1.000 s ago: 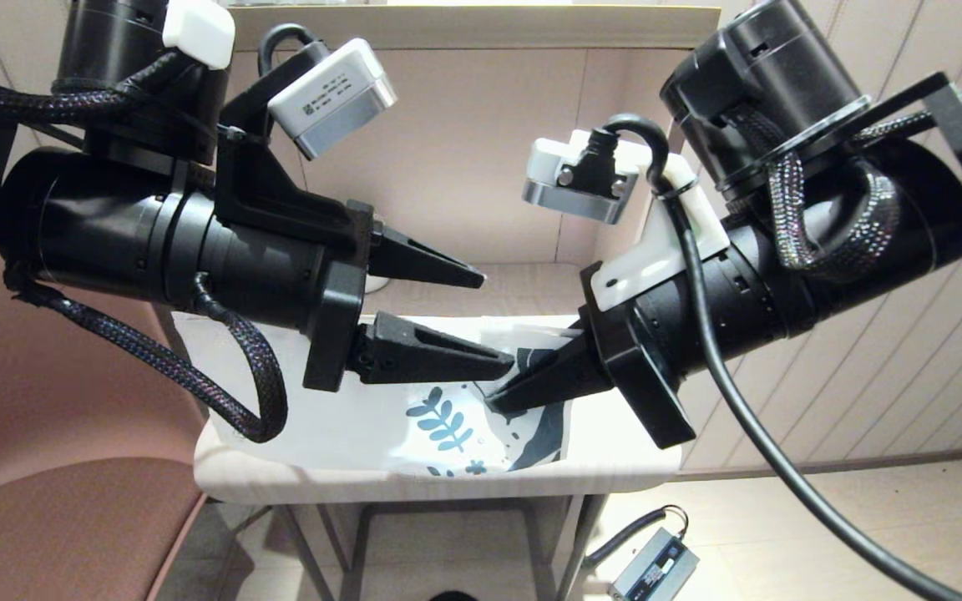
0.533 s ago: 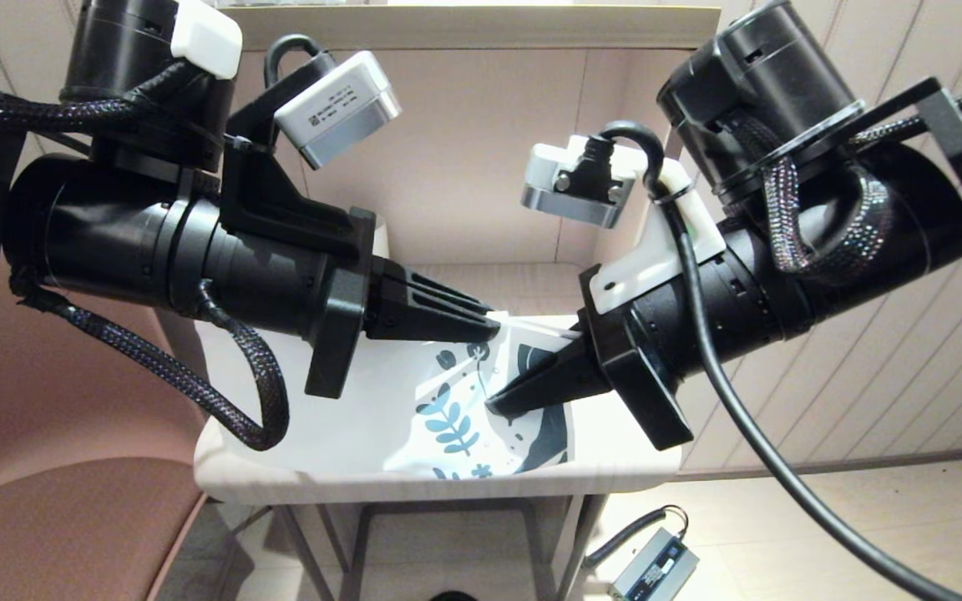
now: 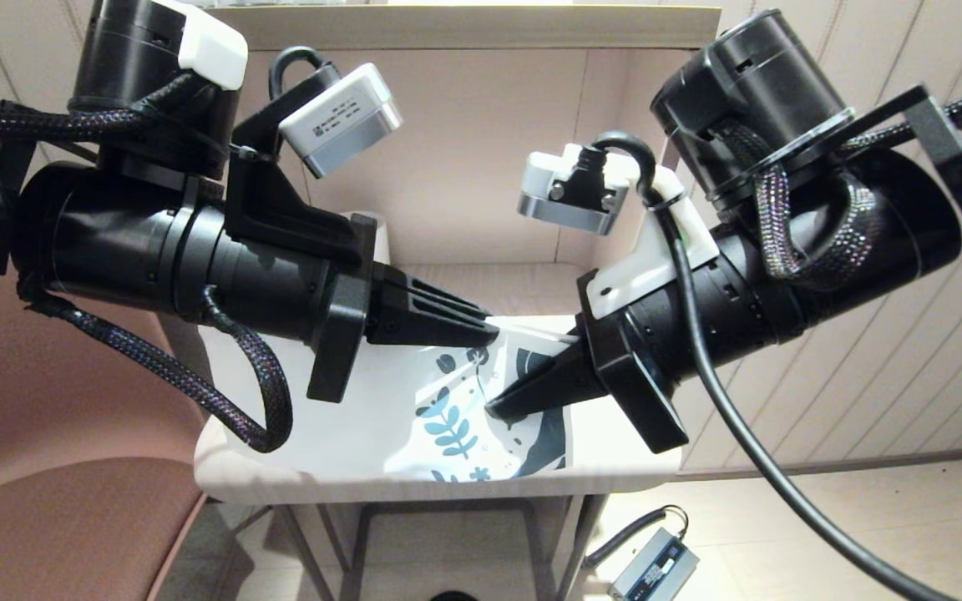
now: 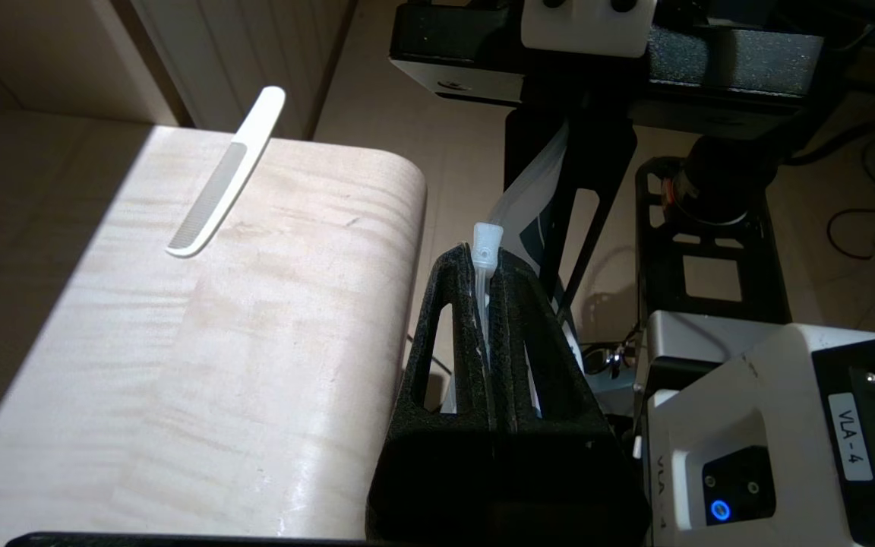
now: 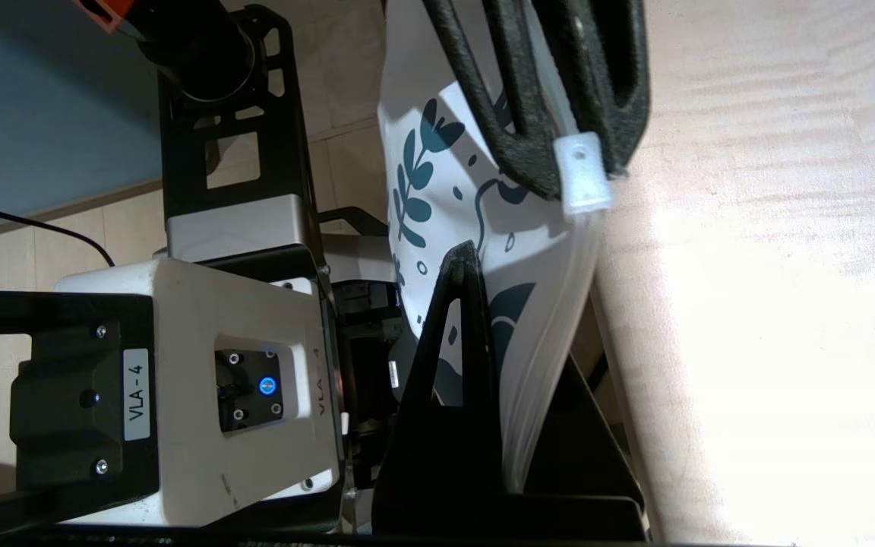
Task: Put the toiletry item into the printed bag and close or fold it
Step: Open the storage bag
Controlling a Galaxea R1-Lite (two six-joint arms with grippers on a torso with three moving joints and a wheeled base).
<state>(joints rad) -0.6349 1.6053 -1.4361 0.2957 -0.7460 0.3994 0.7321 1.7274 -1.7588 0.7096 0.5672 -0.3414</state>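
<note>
The printed bag, white with teal leaves, hangs off the small table's front edge, held up between both arms. My left gripper is shut on its top zip edge just behind the white slider. My right gripper is shut on the bag's printed end a little lower, one finger against the print. The comb lies flat on the table's far side, its handle end past the edge, away from both grippers. In the head view the arms hide it.
A reddish-brown chair seat stands at the lower left. A grey box with a cable lies on the floor under the table. A white object shows partly behind the left arm. A shelf wall closes the back.
The left gripper, open a second ago, has shut on the bag's zip edge. The bag's printed end has sunk slightly. The right gripper has kept its hold.
</note>
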